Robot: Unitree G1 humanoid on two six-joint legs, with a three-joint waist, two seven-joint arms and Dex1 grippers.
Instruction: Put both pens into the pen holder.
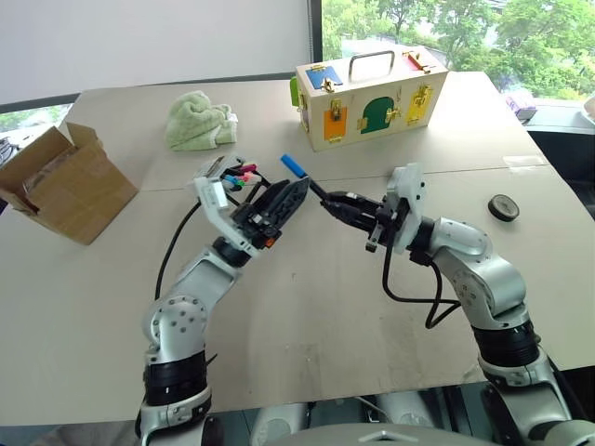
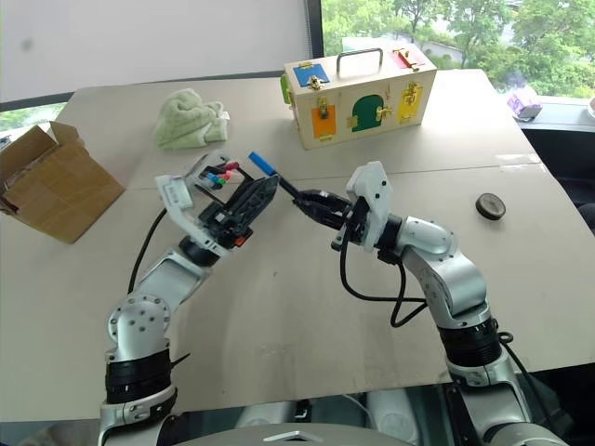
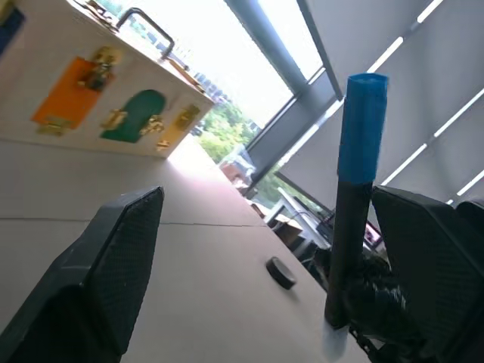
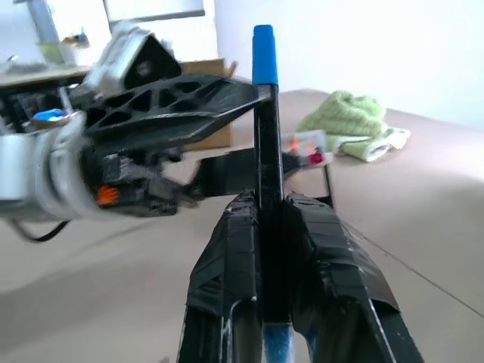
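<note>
Pen (image 1: 302, 173), dark-bodied with a blue cap, is being held above the worktop (image 1: 307, 307) by the right gripper (image 1: 327, 202), whose jaws are being kept clamped on its barrel. Its capped end is being pointed between the widely parted jaws of the left gripper (image 1: 279, 204). The pen holder (image 1: 237, 173) is being partly hidden just behind that gripper.

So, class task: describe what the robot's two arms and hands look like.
Both arms are built of silver-grey rounded segments with black ribbed joints, and a black cable loops beside each forearm. The left hand and right hand have black fingers, with white housings at the wrists.
</note>
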